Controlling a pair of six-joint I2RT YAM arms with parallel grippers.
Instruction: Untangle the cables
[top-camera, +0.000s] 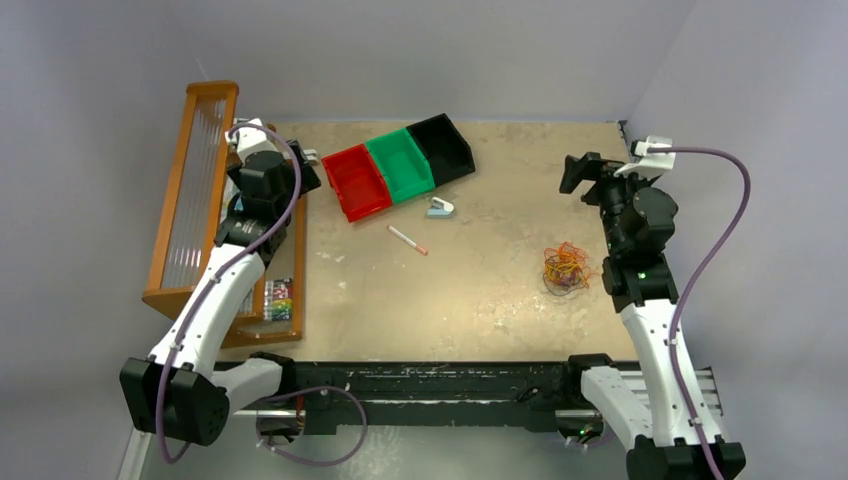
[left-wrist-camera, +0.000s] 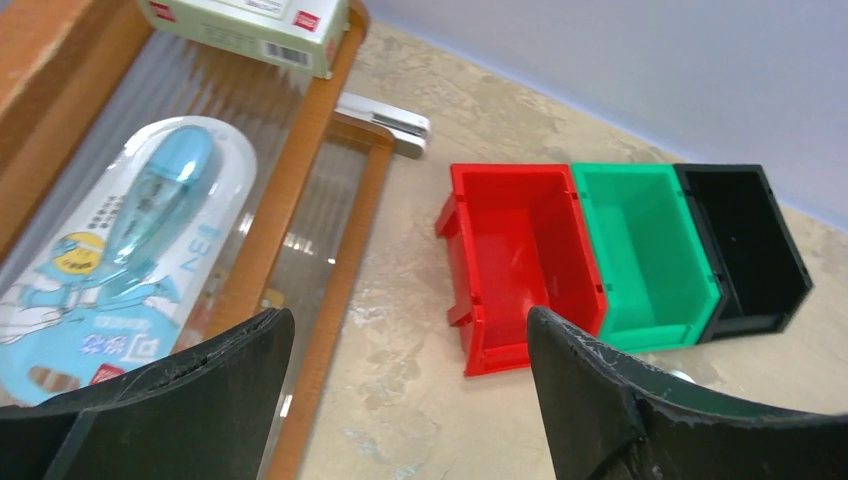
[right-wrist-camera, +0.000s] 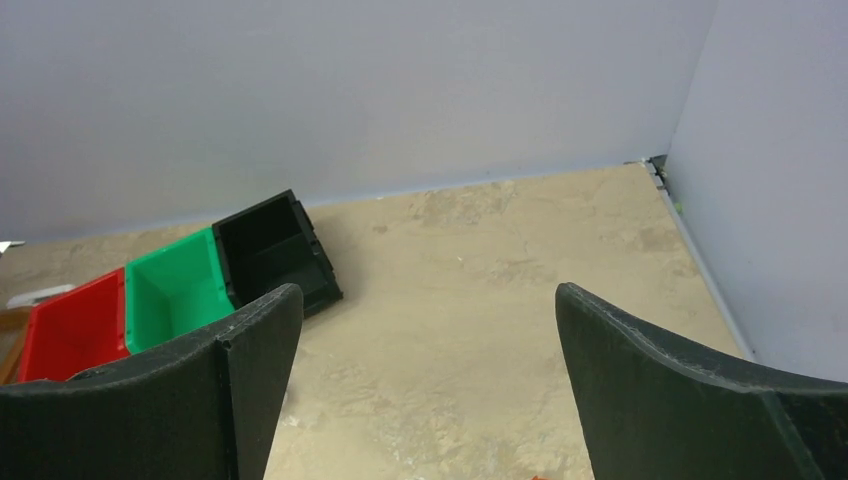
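Left claw (left-wrist-camera: 408, 322) and right claw (right-wrist-camera: 430, 296) gape empty; grabbing the right-edge cable knot (top-camera: 565, 268) whole could tighten it.

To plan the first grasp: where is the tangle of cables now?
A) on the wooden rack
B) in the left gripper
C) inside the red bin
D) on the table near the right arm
D: the cable tangle lies on the table beside the right arm.

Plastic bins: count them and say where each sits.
3, touching in a row, far centre-left in the top view: red bin leftmost, green bin in the middle, black bin rightmost. No others visible.
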